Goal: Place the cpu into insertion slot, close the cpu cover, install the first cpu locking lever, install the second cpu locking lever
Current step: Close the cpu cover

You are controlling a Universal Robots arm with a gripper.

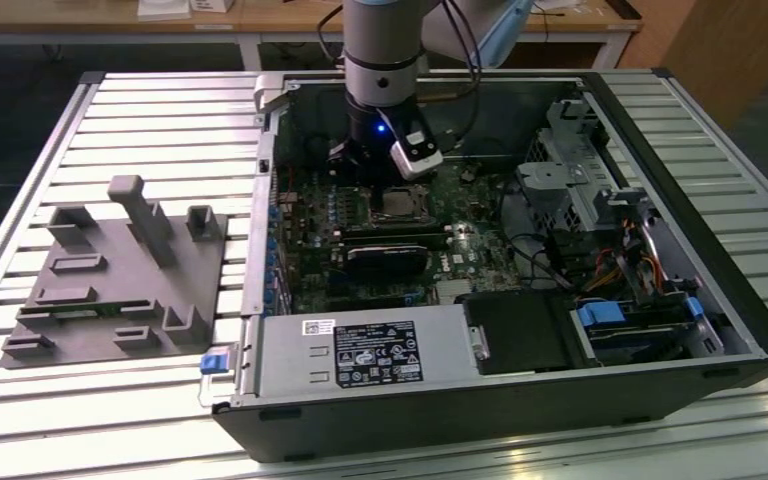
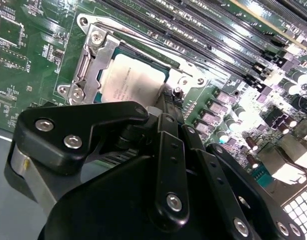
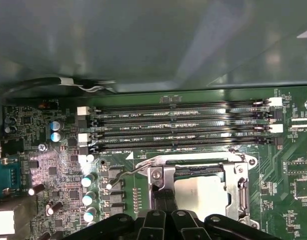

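Cpu [image 2: 133, 80] lies in insertion slot [image 3: 193, 160] under cpu cover [image 2: 96, 55]; gripper [image 2: 169, 102] at its edge, seemingly closed, empty; lever [image 3: 124, 173] juts out alongside.

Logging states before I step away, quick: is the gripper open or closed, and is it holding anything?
Gripper: closed, fingers together, nothing seen between them; tips at the edge of the cover over the chip.
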